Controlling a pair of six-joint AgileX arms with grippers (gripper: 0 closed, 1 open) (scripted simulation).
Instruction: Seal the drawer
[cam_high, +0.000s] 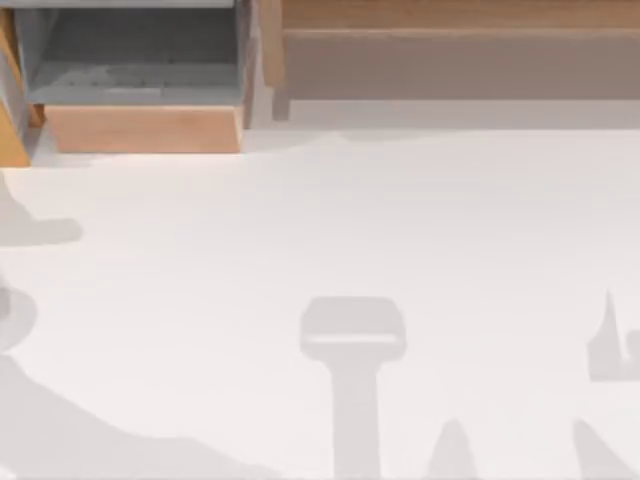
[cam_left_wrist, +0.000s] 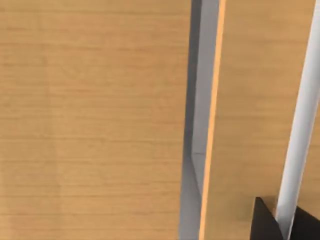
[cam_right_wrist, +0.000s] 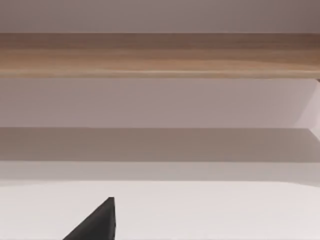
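The drawer (cam_high: 145, 130) sits at the table's far left, pulled out toward the front. The grey inner walls and floor (cam_high: 140, 65) of a fixed compartment beside it lie open to view behind the plain orange-brown front board. In the left wrist view a dark part of my left gripper (cam_left_wrist: 285, 227) is very close to light wooden boards (cam_left_wrist: 95, 120) split by a narrow grey gap (cam_left_wrist: 197, 125). I cannot tell which board belongs to the drawer. In the right wrist view a dark tip of my right gripper (cam_right_wrist: 97, 222) hangs over the white table, some way from the long wooden unit (cam_right_wrist: 160, 52).
A long wooden unit (cam_high: 450, 60) with a brown-grey panel runs along the far edge, right of the drawer. An orange wooden piece (cam_high: 10, 125) at the far left is part of the drawer. The white tabletop (cam_high: 330, 230) carries arm shadows at the left, front middle and front right.
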